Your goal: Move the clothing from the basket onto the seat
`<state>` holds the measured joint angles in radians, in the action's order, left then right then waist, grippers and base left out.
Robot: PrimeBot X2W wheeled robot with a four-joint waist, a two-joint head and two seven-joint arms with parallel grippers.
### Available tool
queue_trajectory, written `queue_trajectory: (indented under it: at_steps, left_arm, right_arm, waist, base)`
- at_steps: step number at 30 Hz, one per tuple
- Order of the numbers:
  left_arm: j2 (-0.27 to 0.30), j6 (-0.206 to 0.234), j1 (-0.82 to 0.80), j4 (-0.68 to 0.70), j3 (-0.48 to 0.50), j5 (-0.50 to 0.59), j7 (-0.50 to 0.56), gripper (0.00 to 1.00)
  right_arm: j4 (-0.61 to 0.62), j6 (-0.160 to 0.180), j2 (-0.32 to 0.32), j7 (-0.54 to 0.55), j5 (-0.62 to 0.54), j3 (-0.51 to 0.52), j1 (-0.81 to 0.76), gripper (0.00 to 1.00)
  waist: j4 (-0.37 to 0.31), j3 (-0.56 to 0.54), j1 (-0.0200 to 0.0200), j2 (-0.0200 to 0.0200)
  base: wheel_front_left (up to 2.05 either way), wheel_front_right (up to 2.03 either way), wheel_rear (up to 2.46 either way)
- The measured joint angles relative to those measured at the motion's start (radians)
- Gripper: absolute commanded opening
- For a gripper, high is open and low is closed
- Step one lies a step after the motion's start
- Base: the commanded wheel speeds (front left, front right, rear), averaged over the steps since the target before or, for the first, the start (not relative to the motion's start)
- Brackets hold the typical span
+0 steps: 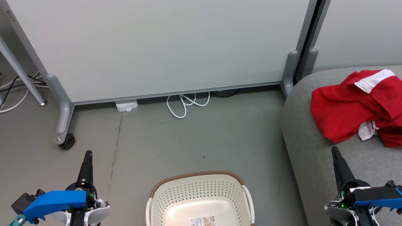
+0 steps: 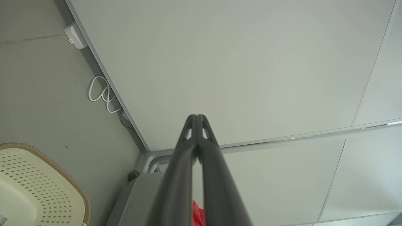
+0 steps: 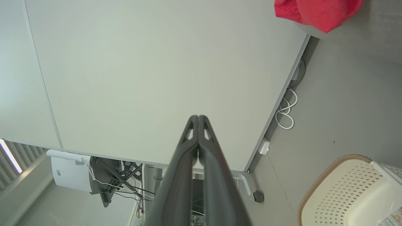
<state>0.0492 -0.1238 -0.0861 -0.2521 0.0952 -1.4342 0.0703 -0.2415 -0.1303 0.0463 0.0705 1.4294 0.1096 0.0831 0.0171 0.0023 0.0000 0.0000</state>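
- Grey concrete floor (image 1: 194, 138) ran up to a pale wheeled partition (image 1: 157, 47). A looped white cable (image 1: 185, 106) and a small white box (image 1: 126, 105) lay at its foot.
- The basket (image 1: 198, 173) stood upright on the floor at the bottom centre of the head view. Its bare base carried a paper label (image 1: 203, 220).
- The clothing (image 1: 345, 106) lay crumpled on the seat (image 1: 304, 150), right of the basket and well apart from it. A white panel and striped trim showed among the red folds.
- The left fingers (image 1: 86, 168) were pressed together tip to tip, gripping no object, and hung over the floor left of the basket.
- The right fingers (image 1: 340, 169) were closed the same way. In the head view they stood against the seat, with the tip just below the clothing's lower edge and apart from it.
- In the left wrist view, the left fingers (image 2: 183, 157) met in front of the partition (image 2: 235, 62), with the basket (image 2: 62, 172) at lower left.
- In the right wrist view, the right fingers (image 3: 183, 157) met likewise. The clothing (image 3: 317, 12) was at the top right and the basket (image 3: 326, 166) at the lower right.
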Motion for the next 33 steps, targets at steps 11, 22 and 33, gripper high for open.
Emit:
queue_trajectory:
  at_steps: [11, 22, 33]
  left_arm:
    - [0.000, 0.000, -0.006, 0.002, 0.009, -0.084, 0.021, 0.00]
    - [0.000, -0.002, -0.015, 0.004, 0.017, -0.160, 0.041, 0.00]
    - [0.000, -0.002, -0.018, 0.005, 0.019, -0.178, 0.044, 0.00]
  right_arm:
    - [-0.001, 0.000, 0.000, 0.022, 0.086, 0.002, 0.009, 0.00]
    - [-0.002, 0.000, 0.001, 0.040, 0.165, 0.003, 0.017, 0.00]
    - [-0.003, 0.000, 0.001, 0.044, 0.182, 0.004, 0.020, 0.00]
  waist:
    - [-0.008, 0.000, 0.0000, 0.0000]
    - [-0.016, 0.001, 0.0000, 0.0000]
    - [-0.017, 0.001, 0.0000, 0.0000]
  base:
    - [0.00, 0.00, 0.00]
    - [0.00, 0.00, 0.00]
    - [0.00, 0.00, 0.00]
